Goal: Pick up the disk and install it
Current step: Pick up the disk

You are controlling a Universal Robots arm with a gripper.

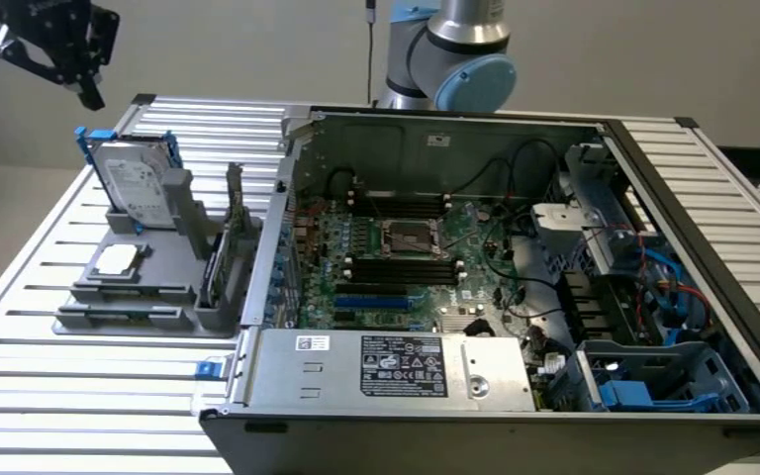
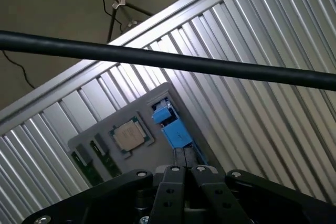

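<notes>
**Disk and fingers before pick-up.** The disk (image 1: 136, 183), silver-grey with a white label and a thin blue carrier (image 2: 170, 124), stands on edge in a grey holder (image 1: 142, 297) on the slatted metal surface (image 1: 37, 396). In the exterior view its long axis runs roughly from 12 to 6 o'clock, with the upper end leaning slightly toward 11. On the same holder, a small square chip (image 1: 116, 259) lies flat at 6 o'clock from the disk. The open computer case (image 1: 513, 277) sits on the surface at 3 o'clock from the disk, just beside the holder.

The fingers (image 1: 88, 91) are pressed together and grasp nothing. They hang in the air, well apart from the disk and higher than its upper edge. In the exterior view the disk lies at about 5 o'clock from the fingers, so it is below them and a little toward the case. The disk has not yet been lifted from its slot. A black cable (image 2: 168, 61) crosses the wrist view.
</notes>
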